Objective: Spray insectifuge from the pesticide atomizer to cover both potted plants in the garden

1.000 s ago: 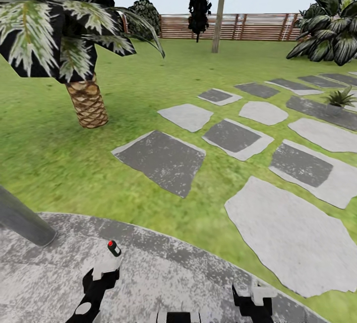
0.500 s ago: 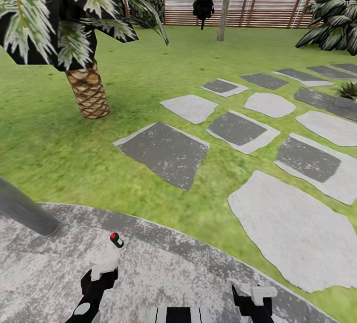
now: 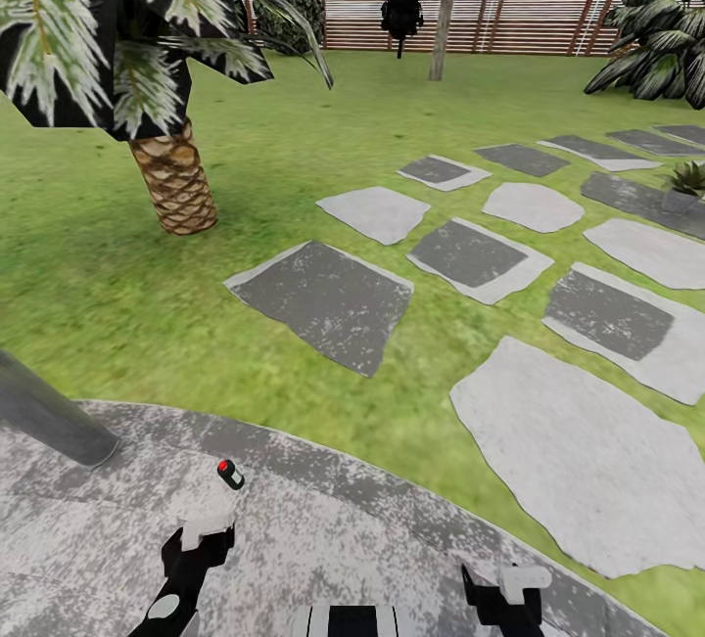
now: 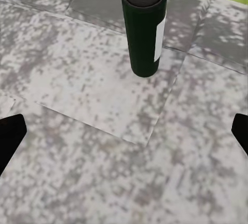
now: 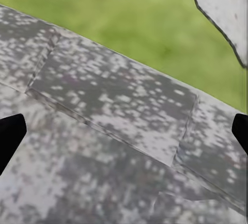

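- Your left gripper (image 4: 124, 131) hangs spread wide and empty over the paved patio (image 3: 343, 520), and the pesticide atomizer (image 4: 144, 28) stands upright just beyond its fingertips.
- Your right gripper (image 5: 124, 131) is likewise spread and empty, nearer the patio's right edge.
- The view has settled since half a second ago, after tilting down before that; you're lined up, so the reach can begin.
- Far right, one potted plant (image 3: 687, 182) sits among the stepping stones (image 3: 470, 260).
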### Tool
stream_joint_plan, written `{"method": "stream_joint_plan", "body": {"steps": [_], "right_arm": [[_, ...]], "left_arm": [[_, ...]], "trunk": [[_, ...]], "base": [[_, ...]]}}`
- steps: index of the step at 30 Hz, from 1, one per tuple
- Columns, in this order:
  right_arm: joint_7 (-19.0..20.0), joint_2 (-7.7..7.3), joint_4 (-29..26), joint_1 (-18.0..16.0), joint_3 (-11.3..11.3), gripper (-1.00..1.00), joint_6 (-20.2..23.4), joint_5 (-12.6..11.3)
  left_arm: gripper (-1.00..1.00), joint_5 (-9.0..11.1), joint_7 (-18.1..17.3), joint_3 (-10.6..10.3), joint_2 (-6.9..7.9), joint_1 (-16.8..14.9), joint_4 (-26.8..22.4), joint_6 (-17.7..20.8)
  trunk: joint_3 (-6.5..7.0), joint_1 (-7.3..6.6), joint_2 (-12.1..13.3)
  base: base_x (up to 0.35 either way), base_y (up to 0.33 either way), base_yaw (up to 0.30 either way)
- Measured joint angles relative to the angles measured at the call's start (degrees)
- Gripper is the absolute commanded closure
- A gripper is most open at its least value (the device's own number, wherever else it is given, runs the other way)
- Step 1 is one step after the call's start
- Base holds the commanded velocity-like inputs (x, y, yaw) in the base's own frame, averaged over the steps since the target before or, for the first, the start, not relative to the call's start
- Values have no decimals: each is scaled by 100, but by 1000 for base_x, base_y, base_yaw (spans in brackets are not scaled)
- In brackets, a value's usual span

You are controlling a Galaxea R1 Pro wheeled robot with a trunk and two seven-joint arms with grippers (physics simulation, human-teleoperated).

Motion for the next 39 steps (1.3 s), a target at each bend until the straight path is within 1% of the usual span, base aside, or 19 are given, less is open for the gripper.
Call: {"method": "stream_joint_plan", "body": {"steps": [5, 13, 20, 31, 39], "right_arm": [[-1, -6, -7, -1, -2, -100, 1, -2], [-1, -6, -8, -4, -1, -100, 0, -2], [-1, -6, -14, -1, -1, -100, 0, -2], [-1, -6, -14, 1, -1, -100, 0, -2], [-1, -6, -13, -1, -4, -100, 0, -2]], "left_arm": [[-100, -7, 1, -3, 0, 0, 1, 0], [-100, -12, 1, -11, 1, 1, -1, 1], [-100, 1, 0, 4, 2, 0, -1, 0], [-100, 8, 0, 18, 0, 1, -1, 0], [-100, 8, 0, 17, 0, 1, -1, 0]], "trunk": [[0, -1, 0], [0, -1, 0], [0, -1, 0], [0, -3, 0], [0, 0, 0]], "base": [[114, -179, 18], [123, -216, 243], [43, -24, 40], [292, 0, 1], [42, 0, 31]]}}
